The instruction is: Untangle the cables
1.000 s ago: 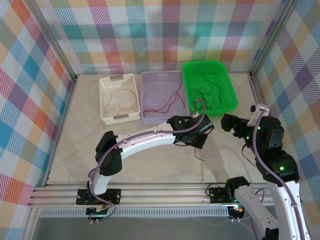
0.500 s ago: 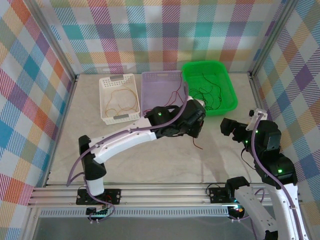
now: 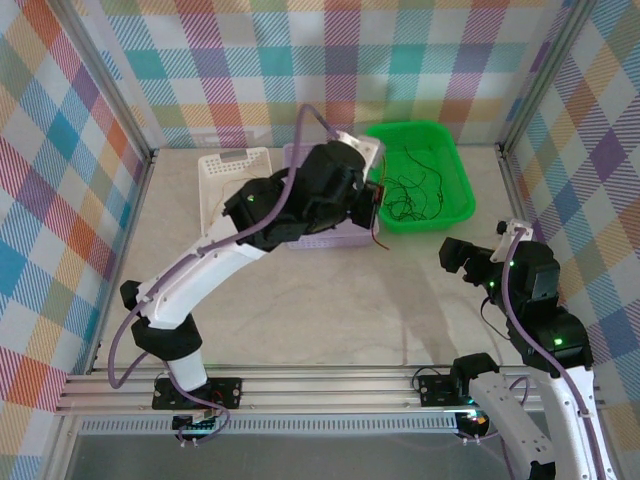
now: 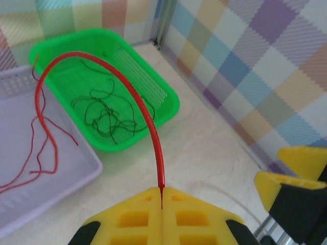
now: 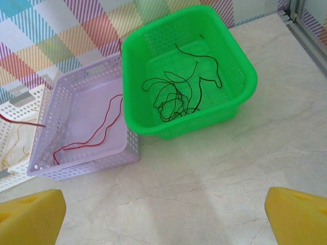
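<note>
**Dropping off a red cable**
Left jaws are pinching one red cable [image 4: 158, 163], holding it arched beside the lavender basket [image 4: 76, 178]; right jaws are hanging wide open, empty. Dark cables [image 4: 104, 120] are sitting tangled in the green basket [image 4: 148, 127]. Next up, I'd say: swinging over lavender and letting go.

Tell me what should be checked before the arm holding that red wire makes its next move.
1. Left hand gripping the red cable: ok, pinched shut on one end.
2. Held cable free of the loose red cables in the purple tray: cannot tell.
3. Right hand out of the way: ok, open above bare table.
4. Dark cables separated: not ok, knotted in the green tray.
5. Purple tray holding red cables alone: ok.
</note>
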